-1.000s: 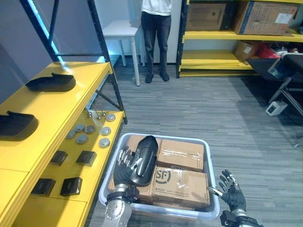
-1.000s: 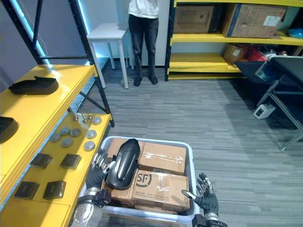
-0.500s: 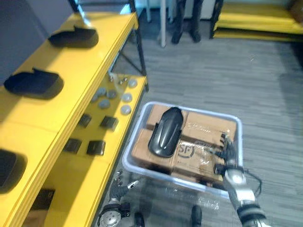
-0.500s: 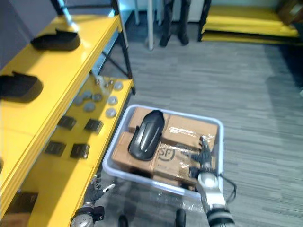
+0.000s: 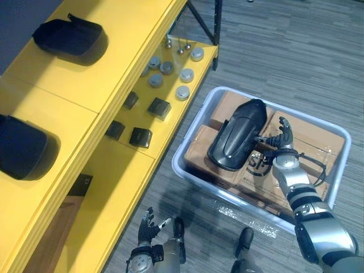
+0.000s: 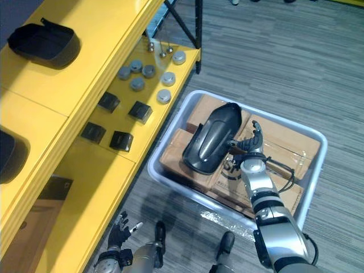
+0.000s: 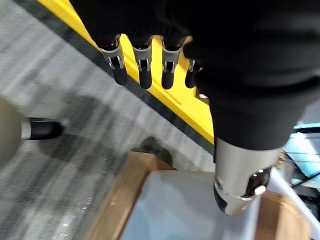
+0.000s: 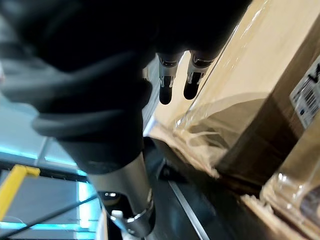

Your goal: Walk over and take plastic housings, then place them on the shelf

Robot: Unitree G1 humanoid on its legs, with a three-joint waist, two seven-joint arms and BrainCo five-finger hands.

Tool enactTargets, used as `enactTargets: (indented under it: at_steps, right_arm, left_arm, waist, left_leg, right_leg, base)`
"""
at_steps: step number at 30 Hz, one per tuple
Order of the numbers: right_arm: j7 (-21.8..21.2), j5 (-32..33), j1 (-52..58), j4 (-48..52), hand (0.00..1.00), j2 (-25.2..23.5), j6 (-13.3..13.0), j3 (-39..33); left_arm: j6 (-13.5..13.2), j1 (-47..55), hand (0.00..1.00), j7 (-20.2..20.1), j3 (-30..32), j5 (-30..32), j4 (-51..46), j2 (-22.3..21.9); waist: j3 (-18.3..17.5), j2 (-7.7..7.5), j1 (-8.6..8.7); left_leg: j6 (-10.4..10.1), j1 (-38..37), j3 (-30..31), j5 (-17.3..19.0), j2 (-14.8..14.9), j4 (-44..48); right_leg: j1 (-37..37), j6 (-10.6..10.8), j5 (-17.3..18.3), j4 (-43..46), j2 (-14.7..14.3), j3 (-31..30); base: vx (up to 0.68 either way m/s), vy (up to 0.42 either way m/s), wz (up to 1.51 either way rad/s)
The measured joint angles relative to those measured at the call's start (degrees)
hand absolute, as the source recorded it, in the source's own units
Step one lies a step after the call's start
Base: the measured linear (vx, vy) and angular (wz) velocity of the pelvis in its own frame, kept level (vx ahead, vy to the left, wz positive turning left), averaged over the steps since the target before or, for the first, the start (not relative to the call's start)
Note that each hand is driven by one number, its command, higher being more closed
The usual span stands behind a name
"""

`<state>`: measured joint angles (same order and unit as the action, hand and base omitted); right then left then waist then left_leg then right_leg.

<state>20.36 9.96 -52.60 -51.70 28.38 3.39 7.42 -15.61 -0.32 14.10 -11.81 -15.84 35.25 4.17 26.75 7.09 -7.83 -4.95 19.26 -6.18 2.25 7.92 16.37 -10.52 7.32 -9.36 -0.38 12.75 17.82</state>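
A long, glossy black plastic housing [image 5: 238, 135] lies across the taped brown cardboard boxes [image 5: 310, 136] that fill a pale grey plastic tub [image 5: 178, 164], nearer the tub's shelf-side wall than its middle. The right hand [image 5: 281, 152] is inside the tub just beside the housing's long edge. Its fingers are spread and straight and its thumb reaches toward that edge. I cannot tell whether it touches. The left hand [image 5: 149, 222] hangs low outside the tub's near corner with its fingers apart and holding nothing.

The step in hand looks like the grasp. The shell is smooth and curved and will probably slip under a light pinch. The better grip is likely fingers curled over the raised back and the thumb tucked under the rim, near the housing's middle so neither end drops. The lift should go straight up, clear of the tub's wall, before any turn.

Beside the tub runs the yellow shelf [image 5: 114, 62], which carries two more black housings [image 5: 71, 38] [image 5: 23, 149] with bare surface between them for this one.
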Motion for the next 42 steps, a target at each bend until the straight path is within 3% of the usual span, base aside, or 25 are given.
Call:
enactTargets:
  at_steps: [3, 8, 9, 14, 16, 19, 24, 26, 28, 32, 33, 36, 39, 42]
  right_arm:
    - [-2.61, -0.06, -1.18, -2.08, 0.0, 0.2, 3.7, 1.86]
    - [-6.2, -1.5, -4.03, -4.9, 0.0, 1.7, 7.54, 2.91]
    - [-6.52, -1.7, -5.16, -6.24, 1.0, 2.03, 8.85, 3.06]
    - [-6.53, -3.78, -7.34, -10.6, 1.0, 4.15, 12.34, 2.61]
    - [-6.99, -4.43, -8.39, -13.04, 1.0, 4.5, 15.32, 2.14]
    - [-7.67, -6.74, -8.43, -16.31, 1.0, 3.99, 18.96, 1.91]
    - [-7.64, -11.89, -10.66, -20.12, 1.0, 5.63, 22.3, 1.69]
    - [-8.14, -13.38, -10.84, -21.34, 1.0, 7.35, 21.32, 1.81]
    - [-8.62, -14.74, -10.83, -21.42, 1.0, 9.24, 18.23, 2.97]
    - [-10.52, -21.66, -10.91, -12.92, 1.0, 13.03, 9.73, 9.53]
    - [-11.57, -23.73, -10.86, -8.72, 1.0, 14.49, 6.87, 11.04]
    - [-12.94, -26.42, -10.52, -0.3, 1.0, 16.48, 2.31, 12.89]
    - [-13.53, -27.58, -7.81, 6.36, 1.0, 16.45, -0.51, 13.12]
    - [-13.76, -27.72, -2.36, 9.9, 1.0, 14.32, -1.03, 13.07]
  left_arm:
    - [-0.9, -0.1, 0.0, -0.83, -1.09, -2.34, 1.51, -0.27]
    - [-1.46, -0.8, 0.0, -1.66, -1.83, -3.59, 4.53, -1.21]
    - [-1.48, -1.31, 0.0, -1.99, -2.8, -3.74, 5.29, -1.25]
    - [-1.92, -1.92, 0.0, -2.01, -4.14, -4.31, 5.92, -1.41]
    - [-2.36, -1.94, 0.0, -2.02, -4.38, -5.27, 6.19, -1.44]
    - [-3.68, -2.08, 0.0, -2.05, -4.56, -5.48, 6.53, -1.49]
    - [-6.13, -0.96, 0.0, -3.22, -6.74, -9.67, 1.57, -1.38]
    - [-6.51, -0.22, 0.0, -3.5, -7.22, -11.93, -3.32, -1.29]
    - [-6.88, 0.67, 0.0, -3.87, -7.4, -12.89, -8.71, -0.81]
    - [-6.49, 1.71, 0.0, -5.54, -7.36, -14.24, -20.79, 1.94]
    - [-5.38, 1.4, 0.0, -5.93, -7.35, -14.24, -24.03, 2.63]
    - [-1.94, -1.85, 0.0, -6.89, -7.35, -14.48, -27.65, 3.83]
    - [1.48, -6.4, 0.0, -7.09, -7.33, -17.3, -27.92, 5.06]
    - [4.78, -10.97, 0.0, -6.99, -7.29, -22.6, -27.88, 5.51]
  waist:
    - [0.16, 0.34, -0.68]
    - [0.32, 0.69, -0.66]
    - [0.4, 0.9, -0.66]
    - [0.47, 1.29, -0.83]
    - [0.46, 1.32, -1.07]
    - [0.39, 1.95, -1.94]
    - [0.57, 3.2, -2.2]
    - [0.54, 3.32, -2.07]
    - [0.56, 3.37, -1.4]
    - [0.62, 3.29, 0.49]
    - [0.64, 3.25, 1.22]
    - [0.74, 2.99, 2.55]
    - [0.72, 2.25, 4.03]
    - [0.49, 0.55, 4.32]
  left_leg:
    - [0.33, 0.77, 0.05, -0.27, -0.06, 0.08]
    - [0.62, 1.29, 0.37, -0.82, -0.58, 0.12]
    - [0.74, 1.29, 0.64, -0.99, -0.8, 0.0]
    - [0.82, 1.15, 2.16, -2.22, -1.76, -1.27]
    - [0.87, 0.25, 1.98, -3.02, -2.07, -2.68]
    - [0.73, -1.0, 1.63, -3.56, -2.05, -3.86]
    - [0.69, -2.82, 1.98, -4.22, -2.26, -5.3]
    - [0.81, -3.29, 2.5, -5.09, -2.76, -6.53]
    - [0.82, -3.43, 3.04, -5.81, -3.05, -7.57]
    - [0.8, -5.12, 2.86, -6.73, -2.96, -9.39]
    - [0.76, -5.97, 2.64, -6.96, -2.92, -10.14]
    - [0.71, -8.24, 1.37, -7.06, -2.42, -11.28]
    - [0.15, -8.98, 0.94, -7.44, -1.71, -12.36]
    - [-0.29, -10.91, -0.02, -7.72, -0.57, -13.63]
  right_leg:
    - [-1.2, -0.1, 0.11, 1.11, 0.27, 0.11]
    - [-1.85, -0.16, 0.35, 2.1, 0.88, 0.49]
    - [-1.85, -0.15, 0.5, 2.5, 1.13, 0.76]
    - [-1.51, -0.03, 1.46, 4.05, 2.1, 2.93]
    - [-1.4, -0.02, 1.49, 4.27, 2.42, 3.0]
    - [-0.95, -0.03, 1.67, 4.33, 2.45, 2.97]
    - [0.39, -0.05, 1.97, 4.39, 2.62, 3.34]
    - [0.43, 0.1, 2.41, 5.04, 3.1, 3.77]
    - [0.5, 0.13, 2.5, 5.24, 3.46, 4.53]
    - [1.31, 0.12, 2.48, 5.04, 3.46, 4.51]
    - [1.66, 0.12, 2.48, 4.93, 3.39, 4.29]
    - [2.69, 0.1, 2.46, 4.63, 2.82, 3.19]
    - [2.85, -0.05, 2.36, 4.19, 2.03, 3.0]
    - [3.66, -0.25, 2.24, 3.68, 0.64, 2.87]
  base:
    - [-0.05, 0.033, 0.02]
    - [-0.02, 0.037, 0.05]
    - [-0.01, 0.036, 0.13]
    - [0.02, 0.022, 0.22]
    - [0.05, 0.009, 0.03]
    - [0.05, -0.002, -0.05]
    - [0.03, 0.0, 0.03]
    - [0.02, 0.015, 0.18]
    - [0.02, 0.012, 0.19]
    - [0.02, 0.004, -0.01]
    - [0.04, 0.009, -0.09]
    - [0.05, 0.003, -0.2]
    - [0.04, -0.014, -0.14]
    - [0.05, -0.027, -0.19]
